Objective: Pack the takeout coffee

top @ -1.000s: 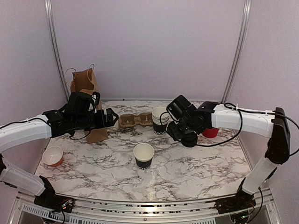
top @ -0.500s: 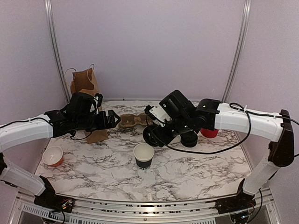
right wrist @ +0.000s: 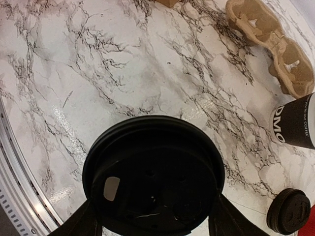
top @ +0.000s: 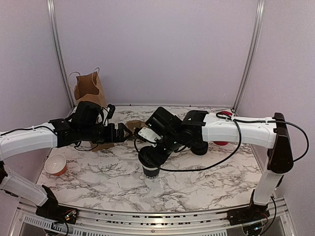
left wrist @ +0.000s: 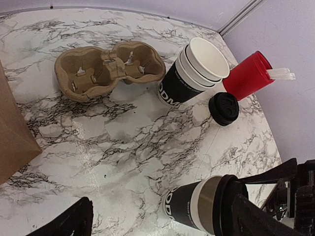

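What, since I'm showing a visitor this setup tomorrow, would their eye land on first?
The right tool grips a round black plastic lid at the rim of the small black paper cup in the middle of the marble table. The left tool hangs open just left of it, near the brown paper bag. Behind lie a brown pulp cup carrier, nested lidless cups and a second loose lid.

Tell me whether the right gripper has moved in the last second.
Yes. The right gripper, carrying the lid, swung left and nearer, and is now over the black cup.
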`<state>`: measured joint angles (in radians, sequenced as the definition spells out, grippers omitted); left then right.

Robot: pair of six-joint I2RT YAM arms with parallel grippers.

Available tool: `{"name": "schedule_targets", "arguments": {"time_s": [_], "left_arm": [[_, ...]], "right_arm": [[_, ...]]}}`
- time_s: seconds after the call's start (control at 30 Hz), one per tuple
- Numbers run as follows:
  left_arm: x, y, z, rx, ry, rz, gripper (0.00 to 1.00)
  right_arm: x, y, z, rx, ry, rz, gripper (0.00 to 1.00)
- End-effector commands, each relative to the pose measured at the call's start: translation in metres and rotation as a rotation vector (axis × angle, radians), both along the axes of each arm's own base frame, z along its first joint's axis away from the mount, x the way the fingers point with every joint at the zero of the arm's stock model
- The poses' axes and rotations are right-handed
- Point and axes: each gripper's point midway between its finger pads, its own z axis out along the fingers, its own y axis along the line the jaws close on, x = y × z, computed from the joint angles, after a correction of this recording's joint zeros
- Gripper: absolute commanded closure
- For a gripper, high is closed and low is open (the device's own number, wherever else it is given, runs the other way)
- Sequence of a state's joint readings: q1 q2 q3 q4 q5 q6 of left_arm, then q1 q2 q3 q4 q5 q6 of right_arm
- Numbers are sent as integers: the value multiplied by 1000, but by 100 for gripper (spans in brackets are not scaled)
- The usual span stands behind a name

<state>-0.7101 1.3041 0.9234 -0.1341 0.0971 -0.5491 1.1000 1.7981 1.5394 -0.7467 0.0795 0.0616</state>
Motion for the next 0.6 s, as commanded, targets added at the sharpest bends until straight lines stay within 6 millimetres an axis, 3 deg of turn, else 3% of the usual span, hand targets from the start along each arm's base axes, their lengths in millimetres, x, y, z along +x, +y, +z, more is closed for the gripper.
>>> {"name": "schedule_targets", "arguments": {"time_s": [0.0, 0.27, 0.57], "left_arm": [[-14, -13, -13, 5, 26, -83, 1], [-18, -16, -24, 22, 46, -111, 1], [-21, -16, -30, 32, 53, -122, 1]], "right_arm": [[-1, 0, 7, -39, -16, 18, 43], [2, -1, 14, -62, -22, 14, 43], [-4, -2, -2, -136, 21, 34, 43]]}}
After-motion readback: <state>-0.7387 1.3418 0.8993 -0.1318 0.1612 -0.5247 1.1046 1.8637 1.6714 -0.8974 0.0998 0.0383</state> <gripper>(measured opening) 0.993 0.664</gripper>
